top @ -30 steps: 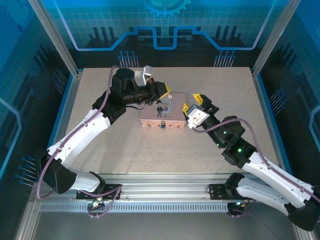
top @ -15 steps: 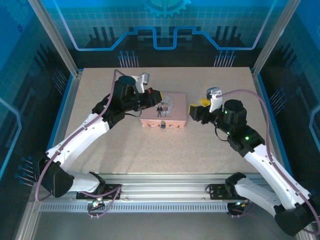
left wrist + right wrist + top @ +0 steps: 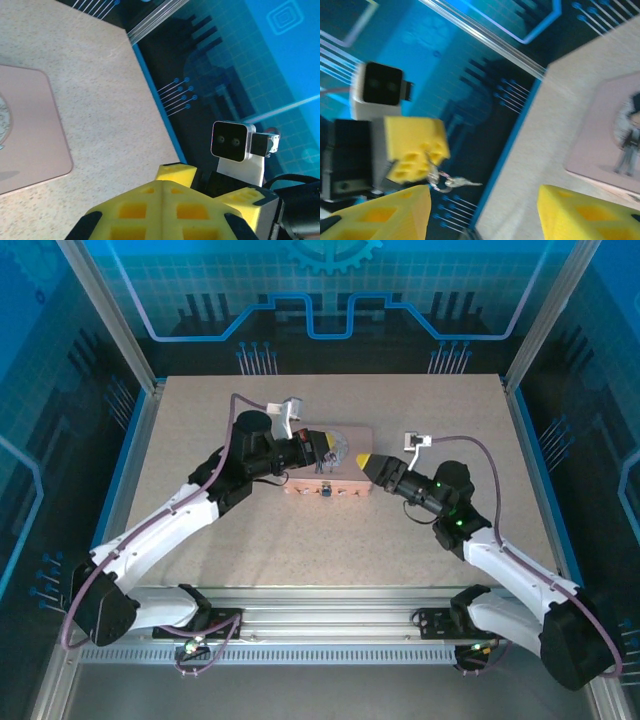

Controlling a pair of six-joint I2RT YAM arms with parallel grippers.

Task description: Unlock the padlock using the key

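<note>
- One key (image 3: pixel 462 183) is gripped, dangling, by the closed left hand (image 3: pixel 417 152) above the tin (image 3: pixel 345 478).
- Right hand (image 3: pixel 368 461) is held open and empty beside it.
- Padlock (image 3: pixel 327 490) is seen at the tin's front edge and is judged not yet unlocked; insertion and turning are left.

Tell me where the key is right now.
In the right wrist view the key hangs on its ring from the shut left gripper, left of the pink tin in that picture.
</note>
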